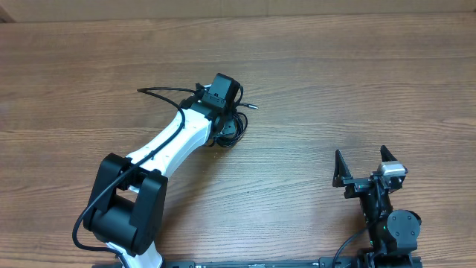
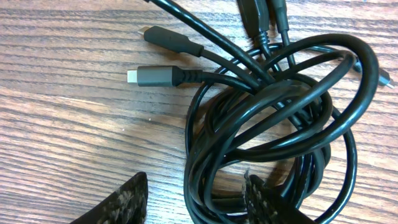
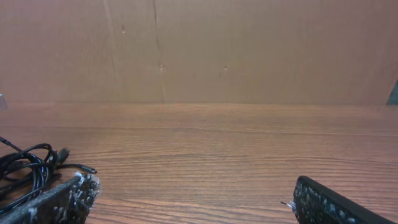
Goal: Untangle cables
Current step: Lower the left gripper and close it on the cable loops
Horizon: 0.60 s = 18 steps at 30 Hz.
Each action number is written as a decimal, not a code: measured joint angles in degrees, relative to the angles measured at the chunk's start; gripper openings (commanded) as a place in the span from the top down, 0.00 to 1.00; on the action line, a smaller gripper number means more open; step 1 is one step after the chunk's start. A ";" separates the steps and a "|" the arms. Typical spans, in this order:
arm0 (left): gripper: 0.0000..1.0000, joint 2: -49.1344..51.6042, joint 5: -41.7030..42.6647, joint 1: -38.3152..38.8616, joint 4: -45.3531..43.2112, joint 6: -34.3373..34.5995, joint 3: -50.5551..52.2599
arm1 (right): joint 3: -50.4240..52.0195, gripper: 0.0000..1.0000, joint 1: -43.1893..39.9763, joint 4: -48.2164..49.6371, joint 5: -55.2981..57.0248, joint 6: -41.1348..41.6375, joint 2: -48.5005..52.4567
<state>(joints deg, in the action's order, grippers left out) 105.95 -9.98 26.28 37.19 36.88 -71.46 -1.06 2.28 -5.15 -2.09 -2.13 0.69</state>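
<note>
Left claw (image 2: 194,182): I am straddling the cables (image 2: 273,106), jaws apart, nothing clamped | right claw (image 1: 361,153): I am gaping, near right, well apart.

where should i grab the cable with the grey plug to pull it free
Grip the dark collar just behind the grey plug, from above, jaws across it. It lies flat on the table, pointing left, apart from the tangled bundle; further right its cord runs into crossing loops.
</note>
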 measured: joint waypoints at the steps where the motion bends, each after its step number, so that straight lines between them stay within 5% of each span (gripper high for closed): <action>1: 0.50 0.02 0.00 0.00 0.00 0.00 0.00 | 0.00 0.00 0.00 0.00 0.02 -0.02 0.00; 6: 0.63 0.66 -0.15 0.00 -0.31 -0.02 -0.02 | 0.00 0.00 0.00 0.02 0.02 0.02 0.00; 18: 0.56 1.86 -0.15 0.02 -0.74 -0.44 -0.02 | 0.00 0.00 0.00 0.00 0.00 0.00 -0.02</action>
<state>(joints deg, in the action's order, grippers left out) 107.81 -10.13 26.30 36.45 36.45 -71.48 -1.06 2.28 -5.15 -2.09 -2.13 0.67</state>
